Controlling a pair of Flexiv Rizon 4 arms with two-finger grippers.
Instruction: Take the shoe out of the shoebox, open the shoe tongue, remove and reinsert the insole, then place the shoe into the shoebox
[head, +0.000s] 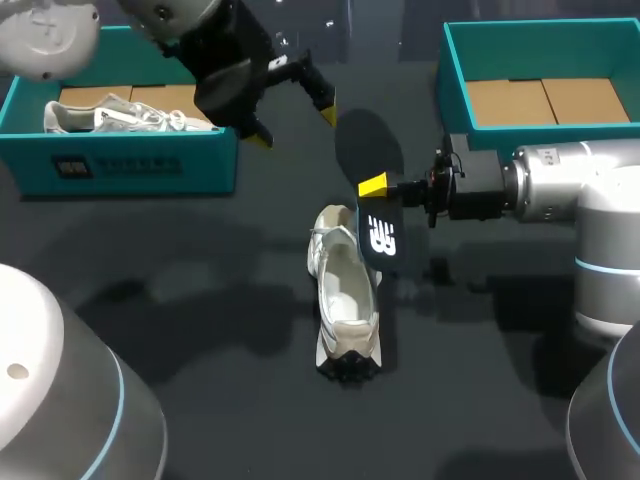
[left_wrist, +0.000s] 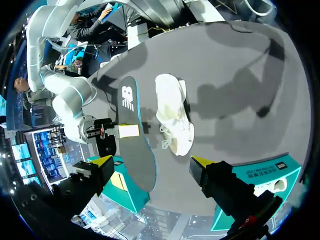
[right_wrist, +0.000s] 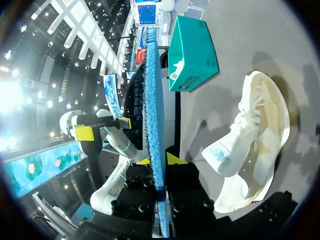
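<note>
Right jaws are clamped on a black, blue-edged foam insole (head: 380, 240), liable to be twisted loose if jammed against the white laced shoe (head: 345, 300) beside them.

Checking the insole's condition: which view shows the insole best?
The left wrist view: the insole shows its whole face there, logo included. The head view shows it dark against the dark table. The right wrist view sees only its edge.
</note>
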